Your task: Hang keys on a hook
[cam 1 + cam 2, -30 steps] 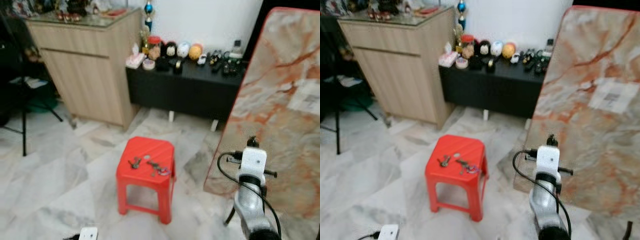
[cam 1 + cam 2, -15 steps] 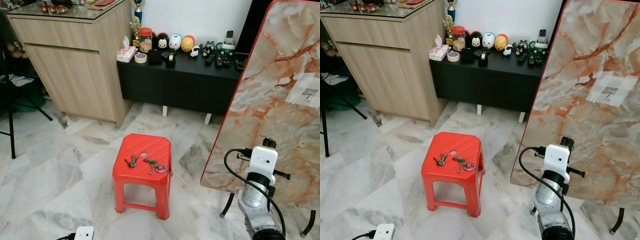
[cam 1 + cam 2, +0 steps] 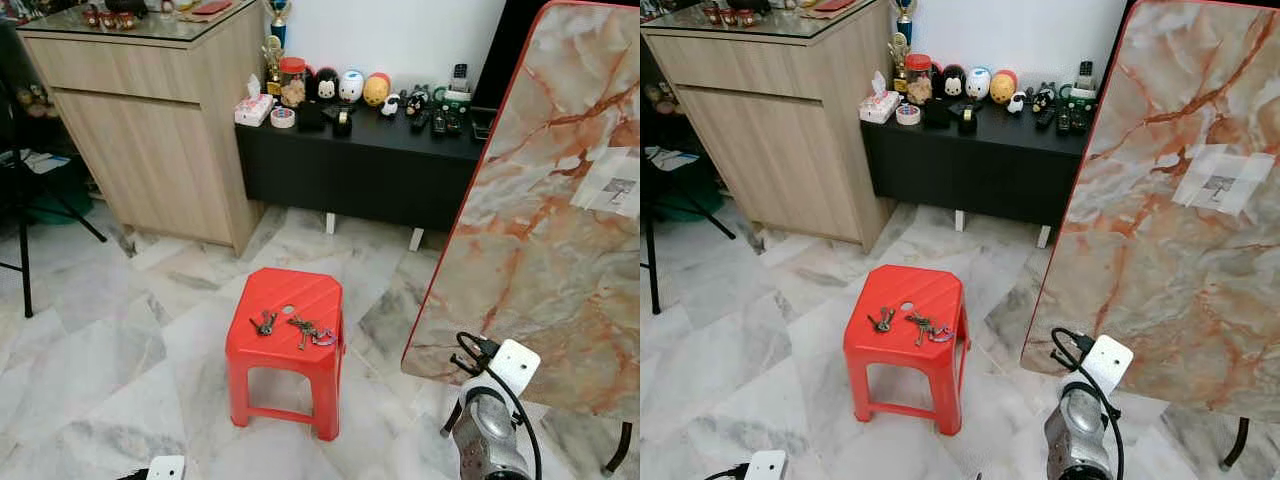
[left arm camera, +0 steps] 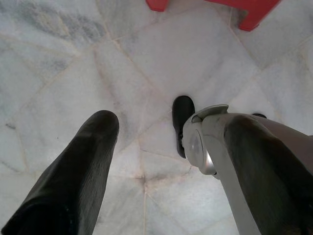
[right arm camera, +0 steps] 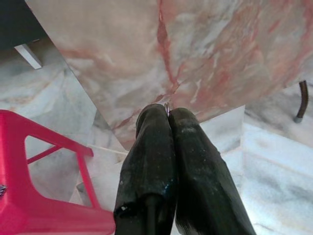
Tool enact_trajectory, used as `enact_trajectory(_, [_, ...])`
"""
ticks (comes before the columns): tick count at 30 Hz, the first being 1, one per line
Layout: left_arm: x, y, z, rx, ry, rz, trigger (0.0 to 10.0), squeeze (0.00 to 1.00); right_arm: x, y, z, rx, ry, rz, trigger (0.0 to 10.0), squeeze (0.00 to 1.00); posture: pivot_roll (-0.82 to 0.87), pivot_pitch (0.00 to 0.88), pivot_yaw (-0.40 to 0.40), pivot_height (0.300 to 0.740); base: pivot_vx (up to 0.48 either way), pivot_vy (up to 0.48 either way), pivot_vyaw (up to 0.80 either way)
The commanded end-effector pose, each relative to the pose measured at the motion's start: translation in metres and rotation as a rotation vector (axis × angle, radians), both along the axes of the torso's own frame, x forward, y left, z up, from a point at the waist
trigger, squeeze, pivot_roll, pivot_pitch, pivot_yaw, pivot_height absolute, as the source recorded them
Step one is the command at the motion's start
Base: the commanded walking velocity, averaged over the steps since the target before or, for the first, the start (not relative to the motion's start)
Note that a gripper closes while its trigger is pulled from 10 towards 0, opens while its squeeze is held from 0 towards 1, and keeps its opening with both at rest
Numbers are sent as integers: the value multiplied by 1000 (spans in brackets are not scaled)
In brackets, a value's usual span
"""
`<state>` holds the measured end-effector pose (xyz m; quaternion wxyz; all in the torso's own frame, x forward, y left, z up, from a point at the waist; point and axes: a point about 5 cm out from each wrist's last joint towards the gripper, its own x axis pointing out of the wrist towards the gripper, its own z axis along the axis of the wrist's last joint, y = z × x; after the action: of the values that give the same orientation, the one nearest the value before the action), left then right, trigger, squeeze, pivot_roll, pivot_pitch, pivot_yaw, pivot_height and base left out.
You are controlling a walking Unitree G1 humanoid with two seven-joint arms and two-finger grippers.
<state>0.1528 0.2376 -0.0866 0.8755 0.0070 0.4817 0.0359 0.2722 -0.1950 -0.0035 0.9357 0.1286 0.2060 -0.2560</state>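
Note:
Two bunches of keys (image 3: pixel 265 323) (image 3: pixel 312 332) lie on top of a red plastic stool (image 3: pixel 280 350) in the middle of the floor. To its right stands a tilted marble panel (image 3: pixel 540 230) with a small hook (image 3: pixel 1219 184) on a white taped patch. My right arm (image 3: pixel 488 425) hangs low in front of the panel's bottom corner. In the right wrist view my right gripper (image 5: pixel 167 113) is shut, pointing at the panel's lower edge, with a small metal glint at its tips. My left gripper (image 4: pixel 171 128) is open above the floor.
A wooden cabinet (image 3: pixel 150 120) stands at the back left, with a low black console (image 3: pixel 370 170) carrying figurines and remotes beside it. A black tripod leg (image 3: pixel 22 240) is at the far left. The panel rests on thin black legs (image 3: pixel 625 445). My own foot (image 4: pixel 182 115) is below the left gripper.
The view has steadied after swinging. My right arm has dropped from in front of the panel to low at the frame's bottom edge, its wrist tilted over. Keys and stool have not moved.

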Motion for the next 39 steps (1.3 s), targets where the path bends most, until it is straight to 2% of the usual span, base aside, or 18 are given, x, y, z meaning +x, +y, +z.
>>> enact_trajectory(1, [-6,2,-2,6,22,-5,10000,0,11,-15,29,-243,-130,-9,10000,0,-4,0,-48,740,0,0,0])
enact_trajectory(2, [-6,2,-2,6,22,-5,10000,0,11,-15,29,-243,-130,-9,10000,0,-4,0,-48,740,0,0,0])
enact_trajectory(7, [-7,2,-2,4,23,-4,10000,0,13,-34,67,-588,-249,-100,10000,0,-4,0,-50,740,0,0,0])
enact_trajectory(10, [-8,2,-2,4,23,-5,10000,0,13,-36,72,-640,-266,-110,10000,0,-4,0,-51,740,0,0,0])
enact_trajectory(13, [-8,2,-3,4,23,-3,10000,0,13,-37,81,-747,-284,-149,10000,0,-5,0,-52,740,0,0,0])
enact_trajectory(19, [-8,2,-3,5,20,-1,10000,0,11,-38,85,-763,-293,-211,10000,0,-5,0,-52,740,0,0,0])
enact_trajectory(23, [-8,2,-3,4,19,2,10000,0,14,-34,84,-727,-310,-169,10000,0,-5,0,-52,740,0,0,0])
enact_trajectory(24, [-8,2,-3,3,19,2,10000,0,16,-31,82,-679,-316,-144,10000,0,-5,0,-52,740,0,0,0])
enact_trajectory(25, [-8,2,-3,3,20,4,10000,0,19,-24,78,-586,-324,-99,10000,0,-7,0,-54,740,0,0,0])
enact_trajectory(26, [-8,2,-3,3,20,4,10000,0,19,-24,78,-586,-324,-99,10000,0,-7,0,-54,740,0,0,0])
enact_trajectory(28, [-8,2,-2,8,17,3,10000,0,21,-16,69,-457,-315,-64,10000,0,-7,0,-54,740,0,0,0])
enact_trajectory(32, [-7,1,-2,13,16,1,10000,0,19,-16,68,-471,-308,-78,10000,0,1,0,-57,740,0,0,0])
enact_trajectory(36, [2,-10,-2,11,3,-17,10000,0,19,-18,69,-469,-309,-80,10000,0,-4,0,-56,740,0,-326,0])
enact_trajectory(39, [3,-11,-2,10,0,-15,10000,0,19,-19,69,-458,-315,-77,10000,0,-4,0,-56,740,0,-382,0])
